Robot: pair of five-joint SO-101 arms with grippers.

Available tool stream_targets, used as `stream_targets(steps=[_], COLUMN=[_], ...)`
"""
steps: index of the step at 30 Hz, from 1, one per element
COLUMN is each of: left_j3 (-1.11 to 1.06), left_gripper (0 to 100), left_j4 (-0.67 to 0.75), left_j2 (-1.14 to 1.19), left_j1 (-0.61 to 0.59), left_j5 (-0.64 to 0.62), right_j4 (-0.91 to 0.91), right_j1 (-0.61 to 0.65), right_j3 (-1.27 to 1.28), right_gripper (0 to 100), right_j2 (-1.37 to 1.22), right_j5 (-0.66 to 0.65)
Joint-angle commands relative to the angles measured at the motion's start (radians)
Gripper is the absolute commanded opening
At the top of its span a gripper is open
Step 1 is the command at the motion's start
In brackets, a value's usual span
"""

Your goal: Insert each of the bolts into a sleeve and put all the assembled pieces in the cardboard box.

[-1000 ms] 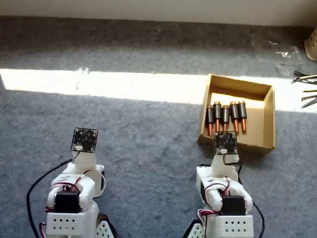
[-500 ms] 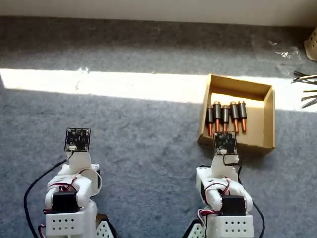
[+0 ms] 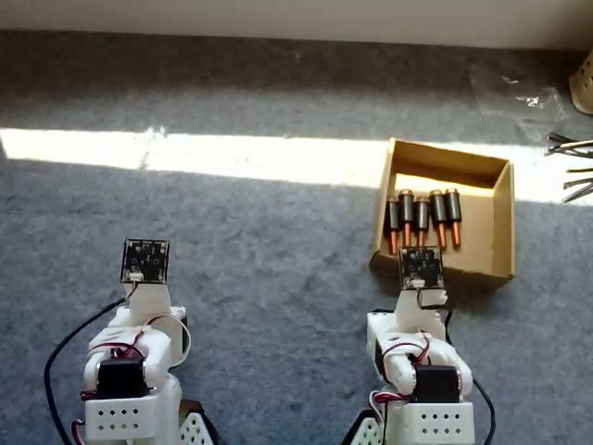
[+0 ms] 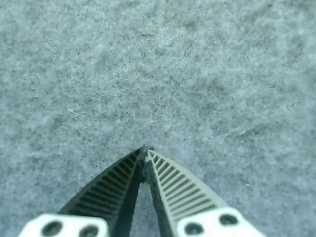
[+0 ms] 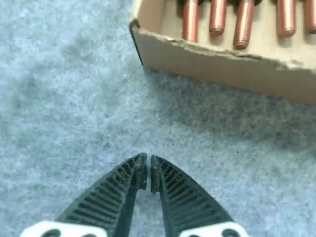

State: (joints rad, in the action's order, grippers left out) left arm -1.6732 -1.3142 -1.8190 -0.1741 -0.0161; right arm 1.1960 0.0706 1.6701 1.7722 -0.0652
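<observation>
Though near, box (image 5: 222, 64) beyond right claw (image 5: 148, 170)

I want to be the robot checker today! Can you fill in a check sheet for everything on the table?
Surface: grey fuzzy carpet, with a sunlit stripe across it.
Job's things: open brown cardboard box holding five copper bolts in dark sleeves, side by side.
Clutter: clear plastic bag and thin metal tools out past the box.
Grippers: left gripper shut, holding nothing, over bare carpet; right gripper shut, holding nothing, just short of the box.
Cables: black cable curving beside the left arm's base.
Surroundings: pale wall strip along the far side.
</observation>
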Motion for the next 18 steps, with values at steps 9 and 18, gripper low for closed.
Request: stream_targets(steps=[9, 18], left_j3=[-0.022, -0.022], left_gripper=[1, 1], left_j4=[-0.006, -0.006], left_j2=[-0.005, -0.005], left_j1=[0.133, 0.053], left_j5=[0.005, 0.005], right_j4=[0.005, 0.005], right_j1=[0.007, 0.007], right_j3=[0.108, 0.108], right_gripper=[0.7, 0.7], right_j2=[0.005, 0.005], right_j5=[0.009, 0.003])
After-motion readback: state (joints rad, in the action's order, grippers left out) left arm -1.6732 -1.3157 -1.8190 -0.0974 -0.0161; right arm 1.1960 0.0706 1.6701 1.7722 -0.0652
